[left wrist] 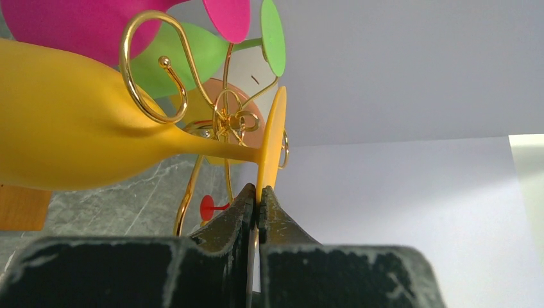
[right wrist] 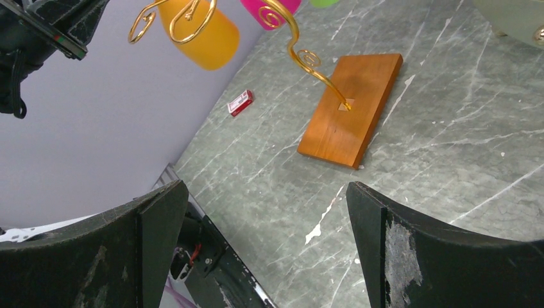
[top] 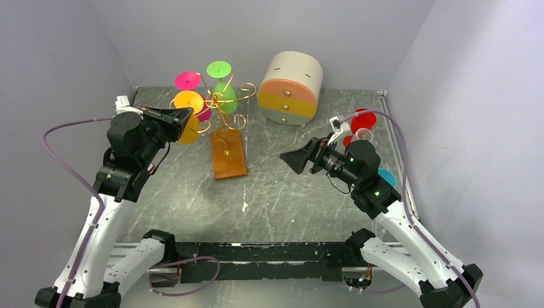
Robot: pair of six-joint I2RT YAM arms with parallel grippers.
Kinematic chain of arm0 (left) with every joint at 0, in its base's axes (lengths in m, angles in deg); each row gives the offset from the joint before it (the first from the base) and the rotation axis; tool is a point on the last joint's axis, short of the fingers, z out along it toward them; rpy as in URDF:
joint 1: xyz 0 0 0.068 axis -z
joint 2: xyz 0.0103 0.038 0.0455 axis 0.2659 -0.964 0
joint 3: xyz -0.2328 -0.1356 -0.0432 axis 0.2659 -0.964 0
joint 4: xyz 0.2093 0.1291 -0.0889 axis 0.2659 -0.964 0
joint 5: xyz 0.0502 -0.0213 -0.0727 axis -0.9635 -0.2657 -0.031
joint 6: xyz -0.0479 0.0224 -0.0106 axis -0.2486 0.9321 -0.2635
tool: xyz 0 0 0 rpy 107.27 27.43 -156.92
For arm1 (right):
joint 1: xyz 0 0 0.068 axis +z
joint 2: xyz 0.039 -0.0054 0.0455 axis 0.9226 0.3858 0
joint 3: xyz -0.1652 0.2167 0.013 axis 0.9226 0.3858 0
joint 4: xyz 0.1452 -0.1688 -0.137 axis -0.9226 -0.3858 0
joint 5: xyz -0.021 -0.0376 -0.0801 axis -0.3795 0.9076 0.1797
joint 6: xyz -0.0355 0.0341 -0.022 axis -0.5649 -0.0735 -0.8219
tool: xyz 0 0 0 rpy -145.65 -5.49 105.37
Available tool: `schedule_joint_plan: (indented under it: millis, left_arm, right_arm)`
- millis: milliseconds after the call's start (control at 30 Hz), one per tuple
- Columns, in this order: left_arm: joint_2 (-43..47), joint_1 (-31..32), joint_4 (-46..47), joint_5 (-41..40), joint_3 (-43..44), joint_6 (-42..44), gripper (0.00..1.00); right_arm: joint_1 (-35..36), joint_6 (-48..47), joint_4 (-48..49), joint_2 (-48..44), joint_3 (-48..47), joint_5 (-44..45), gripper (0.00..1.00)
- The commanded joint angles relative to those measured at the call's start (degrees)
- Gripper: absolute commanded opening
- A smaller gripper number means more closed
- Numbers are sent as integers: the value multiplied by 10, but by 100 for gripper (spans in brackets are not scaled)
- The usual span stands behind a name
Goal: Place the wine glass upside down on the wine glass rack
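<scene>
1. The left end effector (left wrist: 258,196) is closed to a narrow gap on the rim of the flat foot of the yellow matt wine glass (left wrist: 77,128). Gripping the foot edge leaves the stem and bowl free to pass between the wires.
2. The glass is at the 9 o'clock side of the wine glass rack (top: 228,154), a gold wire tree on a rectangular brown wooden base. Its foot is uppermost and its bowl below, the inverted attitude the task requires.
3. One curled scroll arm (left wrist: 144,70) crosses the neck of the bowl. Whether the stem is seated in it cannot be determined. Judgement: release only once the foot bears on the wire.
4. A pink inverted glass (top: 187,80) and a green inverted glass (top: 219,69) hang at 11 and 12 o'clock of the rack stem, close to the yellow one. Sideways motion risks knocking them.
5. The right end effector (right wrist: 263,244) is spread wide and holds nothing. It sits at 3 o'clock of the rack, well apart, probably parked clear of the work.
6. The table (top: 289,205) is dark grey marbled stone-look with white veins and scuffs. A round cream drawer box (top: 292,86) stands at 1 o'clock, red round cups (top: 363,119) at 2 o'clock. In the right wrist view a small red packet (right wrist: 240,102) lies at 9 o'clock of the base.
7. Plain pale lilac walls enclose the table on three sides.
</scene>
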Motion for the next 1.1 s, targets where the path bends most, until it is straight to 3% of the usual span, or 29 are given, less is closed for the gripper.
schedule_joint_plan:
  millis: [0,633,1067]
  left_arm:
    - [-11,-1,33,11,24,5,7]
    - [-47,-5,52,-51,45,45,7]
    - [-52,-39,59,-41,34,41,7]
  right_arm:
    - [0,-7,-2,-6,-12,5,100]
    - [0,-14,-10,-15,-21,9,100]
    - [-1,-15,-11,-20,-19,10,100]
